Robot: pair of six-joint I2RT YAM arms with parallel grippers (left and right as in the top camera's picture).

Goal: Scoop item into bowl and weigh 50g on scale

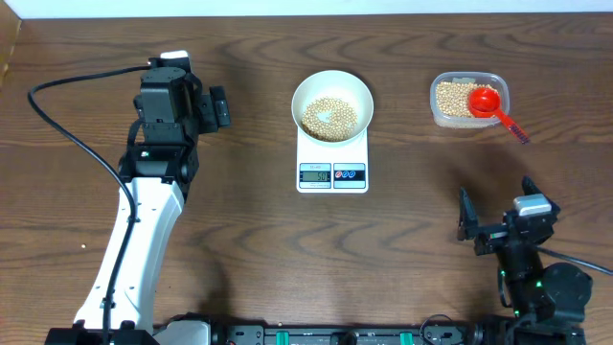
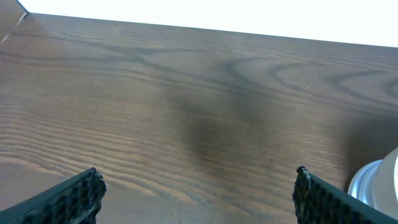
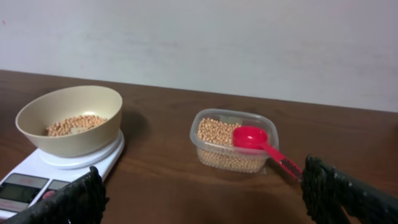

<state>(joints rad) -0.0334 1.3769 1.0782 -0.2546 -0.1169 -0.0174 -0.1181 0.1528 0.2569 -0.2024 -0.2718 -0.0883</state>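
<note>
While right tool point(image 1: 495, 185) and left tool point(image 2: 198, 173) stand spread, empty: scoop point(image 1: 487, 100) in tub point(image 1: 441, 117).
Scoop lies beyond right tool toward far counter edge, handle slanting front right; right tool nearer.

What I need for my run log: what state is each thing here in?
bowl: on the scale, partly filled with beans.
scale: display showing digits, too small to read.
tub: lidless, holding more beans.
scoop: lying in the tub, handle over the rim.
left gripper: open, empty.
right gripper: open, empty.
</note>
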